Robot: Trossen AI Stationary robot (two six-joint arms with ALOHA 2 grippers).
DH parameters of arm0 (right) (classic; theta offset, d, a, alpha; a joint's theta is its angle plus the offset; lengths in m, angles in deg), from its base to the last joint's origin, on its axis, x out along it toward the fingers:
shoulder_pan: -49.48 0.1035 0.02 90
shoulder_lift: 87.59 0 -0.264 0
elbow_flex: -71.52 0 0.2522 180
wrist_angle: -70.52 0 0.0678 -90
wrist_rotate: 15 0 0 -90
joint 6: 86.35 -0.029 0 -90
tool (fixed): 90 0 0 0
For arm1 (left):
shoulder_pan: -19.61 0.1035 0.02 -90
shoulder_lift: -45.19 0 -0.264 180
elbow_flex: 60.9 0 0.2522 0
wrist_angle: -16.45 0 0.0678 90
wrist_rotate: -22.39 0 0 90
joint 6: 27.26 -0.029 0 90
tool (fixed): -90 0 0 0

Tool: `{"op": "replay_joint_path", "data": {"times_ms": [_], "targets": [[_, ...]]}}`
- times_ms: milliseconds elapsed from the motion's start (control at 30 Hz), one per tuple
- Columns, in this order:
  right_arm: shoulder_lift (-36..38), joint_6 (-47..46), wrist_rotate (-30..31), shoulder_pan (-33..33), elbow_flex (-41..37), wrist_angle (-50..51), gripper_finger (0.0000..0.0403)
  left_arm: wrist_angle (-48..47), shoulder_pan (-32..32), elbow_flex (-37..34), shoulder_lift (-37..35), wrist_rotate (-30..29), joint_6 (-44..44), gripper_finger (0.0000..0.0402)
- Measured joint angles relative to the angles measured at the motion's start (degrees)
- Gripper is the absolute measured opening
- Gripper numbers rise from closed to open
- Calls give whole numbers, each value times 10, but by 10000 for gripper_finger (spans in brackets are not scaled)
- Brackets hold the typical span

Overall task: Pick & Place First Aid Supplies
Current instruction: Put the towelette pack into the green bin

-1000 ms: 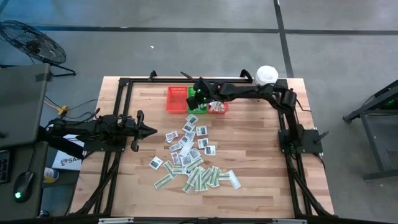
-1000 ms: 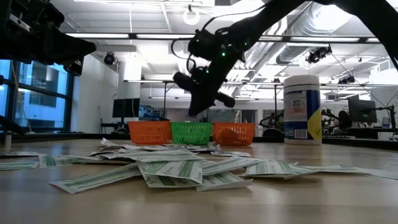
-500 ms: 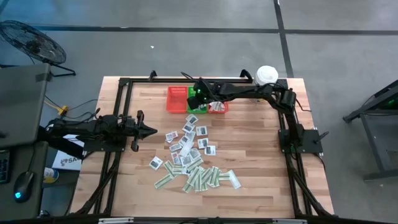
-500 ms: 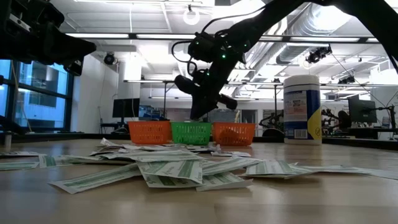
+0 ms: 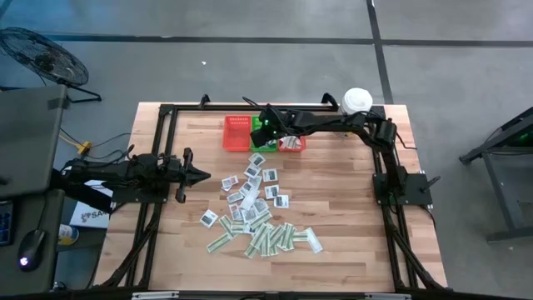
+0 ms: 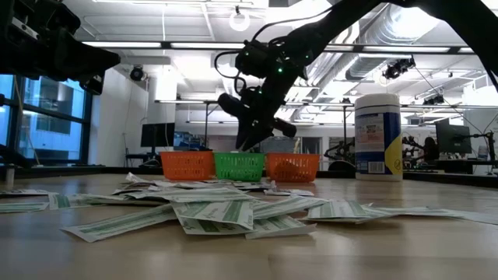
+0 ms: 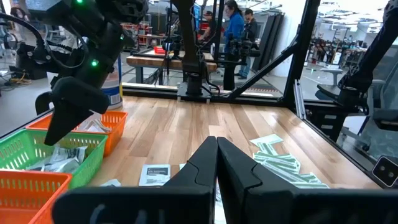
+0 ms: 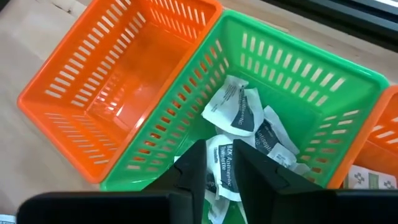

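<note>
Since a moment ago, right gripper (image 8: pixel 217 163) has parted its fingers slightly above green basket (image 8: pixel 323 87), a white packet (image 8: pixel 225 167) lying lengthwise between them; left gripper (image 7: pixel 216 163) waits, fingers pressed together.

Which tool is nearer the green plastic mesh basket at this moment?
Right. The right tool hangs directly over the green plastic mesh basket, which holds white packets. The left tool waits well away, near the table's left side.
</note>
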Motion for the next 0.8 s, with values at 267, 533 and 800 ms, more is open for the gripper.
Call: {"op": "replay_joint_path", "data": {"times_ms": [267, 533, 800], "targets": [[21, 3, -16, 10, 0, 11, 116, 0, 0, 0, 0, 0, 0, 1], [42, -38, -40, 40, 0, 76, 168, 0, 0, 0, 0, 0, 0, 1], [42, -115, -49, 85, 0, 148, 210, 0, 0, 0, 0, -1, 0, 1]]}}
